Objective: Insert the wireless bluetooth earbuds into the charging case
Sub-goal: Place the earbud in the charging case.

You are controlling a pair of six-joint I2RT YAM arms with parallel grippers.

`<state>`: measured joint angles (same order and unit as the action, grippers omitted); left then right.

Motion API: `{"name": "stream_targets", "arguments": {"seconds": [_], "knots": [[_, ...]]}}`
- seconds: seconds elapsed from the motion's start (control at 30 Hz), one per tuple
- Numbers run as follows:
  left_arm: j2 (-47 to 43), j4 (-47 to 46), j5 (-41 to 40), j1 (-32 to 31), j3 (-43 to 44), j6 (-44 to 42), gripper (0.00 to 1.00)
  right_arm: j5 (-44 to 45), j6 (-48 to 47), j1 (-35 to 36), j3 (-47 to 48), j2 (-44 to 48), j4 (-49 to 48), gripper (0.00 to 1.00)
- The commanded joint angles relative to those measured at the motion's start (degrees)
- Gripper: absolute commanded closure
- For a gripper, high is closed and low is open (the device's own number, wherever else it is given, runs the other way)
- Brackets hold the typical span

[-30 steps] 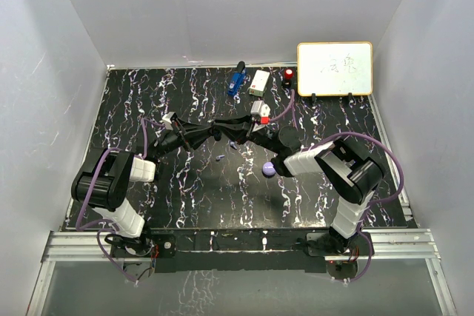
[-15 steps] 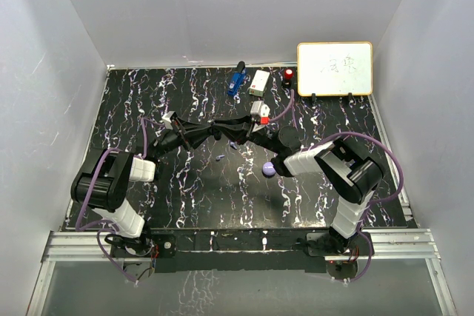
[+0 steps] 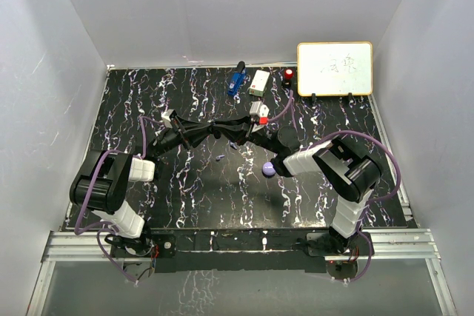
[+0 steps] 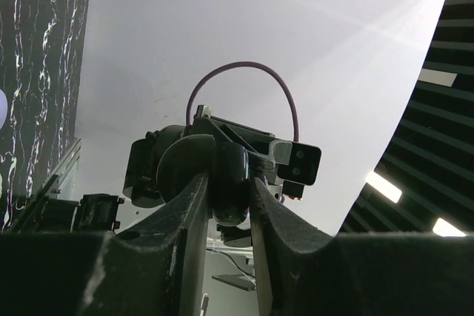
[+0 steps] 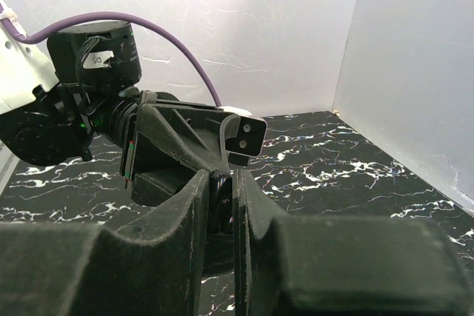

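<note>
My left gripper (image 3: pixel 209 127) and right gripper (image 3: pixel 238 134) meet tip to tip above the middle of the black marbled table. In the left wrist view the left gripper (image 4: pixel 229 183) is shut on a glossy black round charging case (image 4: pixel 231 172). In the right wrist view the right gripper (image 5: pixel 221 183) is shut on a thin dark glossy part (image 5: pixel 223 201) at the left gripper's tips; it looks like the same case. A tiny lavender earbud (image 3: pixel 220 158) lies on the table just below the grippers. A lavender round puck (image 3: pixel 269 169) lies beside the right arm. No black earbud shows.
At the back stand a blue gadget (image 3: pixel 236 79), a white box (image 3: pixel 259 82), a small red-and-black item (image 3: pixel 288 75) and a whiteboard (image 3: pixel 335 68). White walls close in the table on three sides. The arms' purple cables loop on both sides.
The left wrist has shifted very slightly. Both grippers stay shut and together at the same spot.
</note>
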<state>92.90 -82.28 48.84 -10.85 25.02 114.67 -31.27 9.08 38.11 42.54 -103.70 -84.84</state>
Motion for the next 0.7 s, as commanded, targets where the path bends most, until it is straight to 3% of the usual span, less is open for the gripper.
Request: {"name": "stream_targets", "arguments": {"seconds": [0.0, 0.67], "knots": [[-3.40, -11.57, 0.46, -0.22, 1.42, 1.87, 1.00, -0.01, -0.85, -0.28, 1.66, -0.35, -19.30, 1.00], [-2.95, -12.54, -0.37, -0.15, 1.56, 2.62, 1.00, -0.57, -1.09, -0.40, -0.38, 1.25, -19.30, 1.00]]}}
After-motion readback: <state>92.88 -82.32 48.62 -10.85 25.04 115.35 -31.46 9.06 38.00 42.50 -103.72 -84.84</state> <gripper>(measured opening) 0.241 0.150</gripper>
